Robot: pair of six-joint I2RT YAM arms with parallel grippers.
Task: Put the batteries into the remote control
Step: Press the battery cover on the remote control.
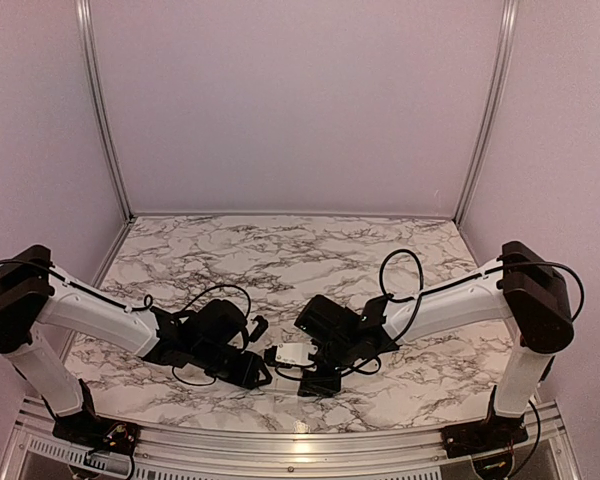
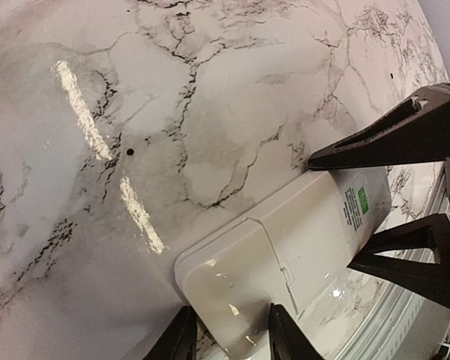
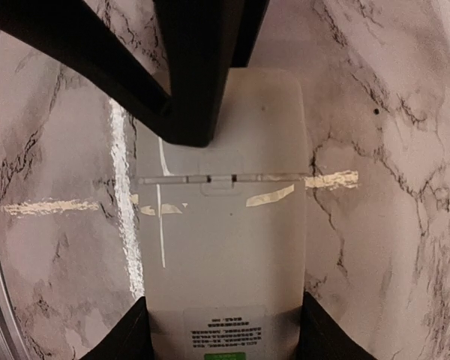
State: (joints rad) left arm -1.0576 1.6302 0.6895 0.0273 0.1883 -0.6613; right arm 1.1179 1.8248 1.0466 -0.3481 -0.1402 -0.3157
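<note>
Both arms low, elbows out, wrists meeting near centre. Right gripper [image 3: 223, 334] clamps the remote [image 3: 225, 247]; left gripper [image 2: 232, 337] half-closed, grip unclear.

Your top view sits high behind both arm bases [image 1: 80, 425], facing forward and down over the whole marble table [image 1: 280, 250] to the back wall [image 1: 300, 100]; your left wrist view hangs close above the tabletop, looking obliquely at the remote control [image 2: 285, 247] from one end; your right wrist view looks almost straight down on it, very near, from the other end; all three share that remote and the marble around it
</note>
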